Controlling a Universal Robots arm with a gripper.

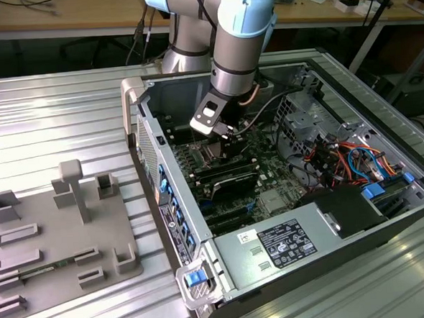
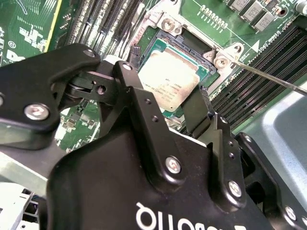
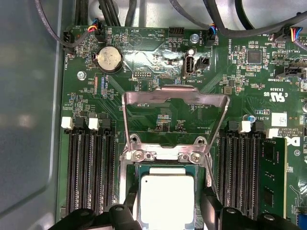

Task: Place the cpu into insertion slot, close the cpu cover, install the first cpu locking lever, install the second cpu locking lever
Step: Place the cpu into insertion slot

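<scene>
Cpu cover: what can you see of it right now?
The square silver sheet-metal cpu cover is a thin frame around a large cut-out, green board showing through. It is swung open, away from the dark insertion slot, hinged along the edge nearest it. The silver-topped cpu lies uncovered in the slot. Nothing else touches the cover.

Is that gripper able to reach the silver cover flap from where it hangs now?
Probably yes. The gripper hangs over the cpu, and the cpu cover stands open right beside the insertion slot with nothing across it.
</scene>
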